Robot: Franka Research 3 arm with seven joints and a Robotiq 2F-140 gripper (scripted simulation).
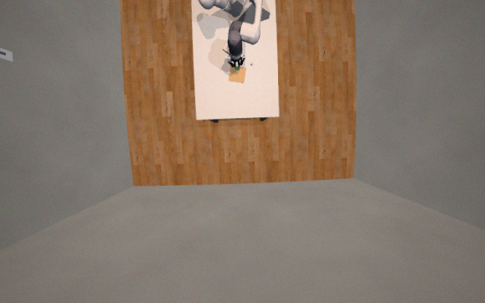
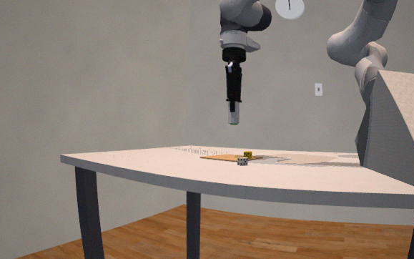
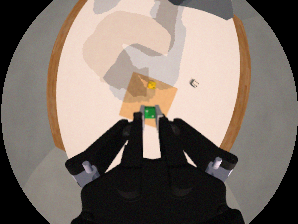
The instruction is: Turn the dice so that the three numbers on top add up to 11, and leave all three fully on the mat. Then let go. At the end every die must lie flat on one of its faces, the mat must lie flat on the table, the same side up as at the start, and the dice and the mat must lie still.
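My gripper hangs high above the table, shut on a green die that shows between the fingertips in the wrist view. It also shows as a green speck in the overhead view. Below lies the tan mat, also in the wrist view and the overhead view. A yellow die sits on the mat near its edge, seen in the wrist view. A white die lies on the table just off the mat, apart from it in the wrist view.
The white table carries the robot's base block at the right. The arm curves above it. The table's front edge runs well clear of the white die.
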